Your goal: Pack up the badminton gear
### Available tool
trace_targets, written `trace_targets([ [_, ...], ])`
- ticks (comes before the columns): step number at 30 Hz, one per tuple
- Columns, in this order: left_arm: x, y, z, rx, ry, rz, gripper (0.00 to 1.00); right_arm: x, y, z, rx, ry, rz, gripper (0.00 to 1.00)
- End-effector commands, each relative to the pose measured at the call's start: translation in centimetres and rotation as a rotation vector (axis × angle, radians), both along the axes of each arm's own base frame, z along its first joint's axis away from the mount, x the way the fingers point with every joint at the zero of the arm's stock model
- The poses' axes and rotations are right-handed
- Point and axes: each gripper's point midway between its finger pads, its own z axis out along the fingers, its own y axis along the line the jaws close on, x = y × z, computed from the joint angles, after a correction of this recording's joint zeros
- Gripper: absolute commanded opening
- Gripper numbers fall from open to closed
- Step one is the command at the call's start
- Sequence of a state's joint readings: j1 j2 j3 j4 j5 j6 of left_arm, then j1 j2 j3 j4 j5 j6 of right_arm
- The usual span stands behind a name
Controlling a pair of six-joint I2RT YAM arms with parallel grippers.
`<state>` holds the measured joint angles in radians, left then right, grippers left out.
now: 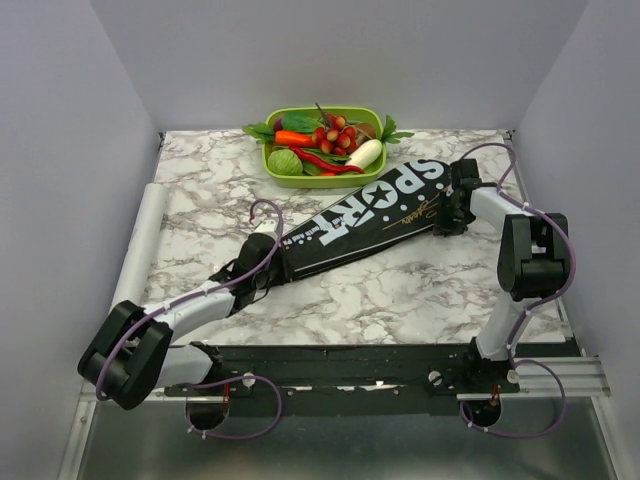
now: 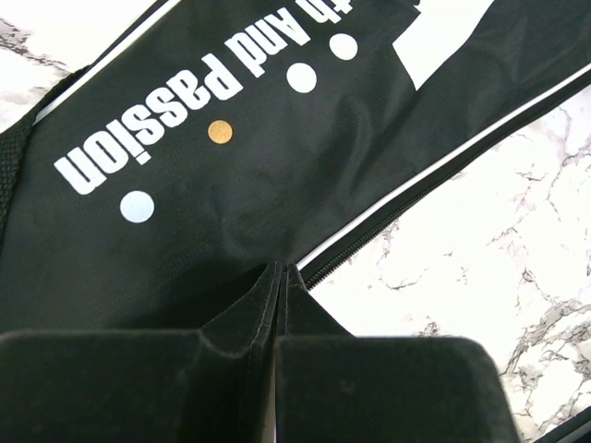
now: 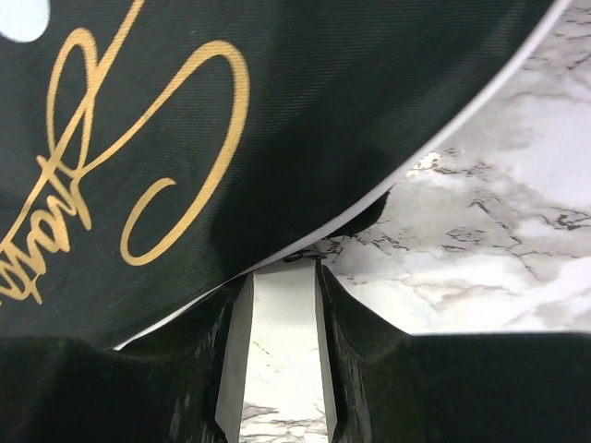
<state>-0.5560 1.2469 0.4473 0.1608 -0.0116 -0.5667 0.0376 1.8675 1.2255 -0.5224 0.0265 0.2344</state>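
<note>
The bag (image 1: 365,222) is lying slantwise.
The left gripper (image 2: 277,277) is shut, empty, just over its edge; the right gripper (image 3: 282,269) is hovering half-open, empty, at its edge.

Bare marble (image 1: 400,290) before the bag (image 1: 360,225); green tray (image 1: 300,180) just behind, perhaps against it.

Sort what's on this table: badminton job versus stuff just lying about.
Job: black SPORT bag only.
Lying about: green tray of toy vegetables; white roll along the table's left edge.
</note>
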Motion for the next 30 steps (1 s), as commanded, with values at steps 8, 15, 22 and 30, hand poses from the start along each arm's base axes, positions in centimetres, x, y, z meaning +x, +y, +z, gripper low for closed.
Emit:
trace_targets([
  [8, -0.6, 1.5, -0.1, 0.029, -0.002, 0.042, 0.1, 1.9, 1.0, 2.2, 0.023, -0.069, 0.135, 0.4],
  [15, -1.1, -3.5, 2.6, -0.151, -0.02, -0.109, 0.04, 1.1, -2.1, 4.6, -0.128, -0.11, 0.03, 0.55],
  [22, -1.4, -8.7, 4.3, -0.224, -0.019, -0.237, 0.07, 0.5, -2.4, 4.1, -0.142, -0.082, 0.012, 0.59],
  [30, 0.2, -11.6, -1.3, -0.192, 0.093, -0.257, 0.06, 0.4, -2.5, 4.4, -0.131, -0.118, -0.024, 0.58],
])
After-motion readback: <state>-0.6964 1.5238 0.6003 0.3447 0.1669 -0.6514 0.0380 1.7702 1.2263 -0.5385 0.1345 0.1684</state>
